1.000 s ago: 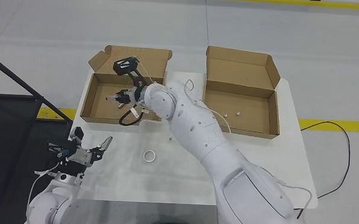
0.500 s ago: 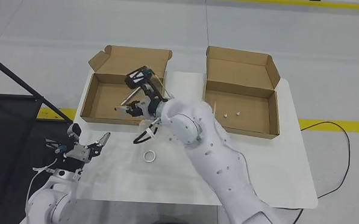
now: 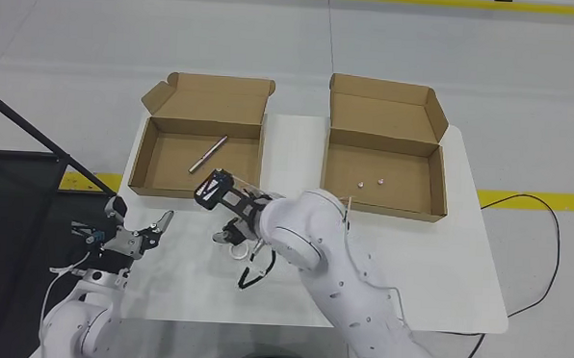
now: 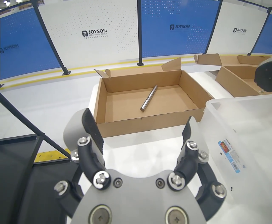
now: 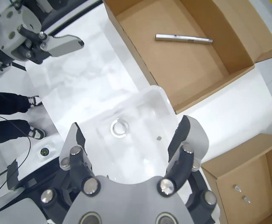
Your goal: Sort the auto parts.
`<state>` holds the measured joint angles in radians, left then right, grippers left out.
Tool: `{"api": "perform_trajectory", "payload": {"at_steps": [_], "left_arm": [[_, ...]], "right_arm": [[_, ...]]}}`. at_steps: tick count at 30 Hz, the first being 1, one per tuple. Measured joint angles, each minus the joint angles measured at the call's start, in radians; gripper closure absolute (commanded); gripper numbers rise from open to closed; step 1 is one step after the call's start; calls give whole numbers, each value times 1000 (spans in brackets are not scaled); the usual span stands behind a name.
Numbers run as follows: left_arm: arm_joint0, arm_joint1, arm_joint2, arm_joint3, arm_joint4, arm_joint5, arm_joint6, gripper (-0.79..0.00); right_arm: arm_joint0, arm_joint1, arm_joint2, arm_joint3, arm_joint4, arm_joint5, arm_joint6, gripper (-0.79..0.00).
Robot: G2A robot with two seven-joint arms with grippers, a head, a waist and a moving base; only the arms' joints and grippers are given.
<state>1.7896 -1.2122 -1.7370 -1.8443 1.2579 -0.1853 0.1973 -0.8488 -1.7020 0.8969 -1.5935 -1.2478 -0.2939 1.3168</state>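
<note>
looking down at the white table (image 3: 428,262), i've got the left box (image 3: 143,158) and right box (image 3: 386,116) at the far side, and a clear bin (image 5: 157,93) just in front of the left one. right gripper (image 5: 130,127) hangs over the bin, fingers spread wide, holding nothing. left gripper (image 4: 139,116) sits beside the bin wall, also spread and empty. rod (image 4: 148,98) lies in the left box. ring (image 5: 119,128) lies flat on the bin floor, pretty much straight below the right gripper, so i reckon that arm just drops on it.
</note>
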Motion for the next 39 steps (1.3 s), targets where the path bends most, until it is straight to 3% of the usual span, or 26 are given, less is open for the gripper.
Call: {"api": "perform_trajectory", "payload": {"at_steps": [4,15,22,33,39], "left_arm": [[-4,-1,4,0,5,-3,-5,-785],[-2,-2,6,-7,17,-6,-12,-785],[3,-3,13,-15,28,-6,-18,-785],[7,-5,14,-19,33,2,-19,-785],[11,-6,11,-20,29,9,-18,-785]], "right_arm": [[7,-4,-39,46,-25,41,46,-585],[64,-28,-105,263,-5,138,44,-508],[101,-42,-132,356,-3,173,53,-345],[144,-58,-148,444,26,183,46,-332],[171,-72,-167,502,57,163,32,-151]]}}
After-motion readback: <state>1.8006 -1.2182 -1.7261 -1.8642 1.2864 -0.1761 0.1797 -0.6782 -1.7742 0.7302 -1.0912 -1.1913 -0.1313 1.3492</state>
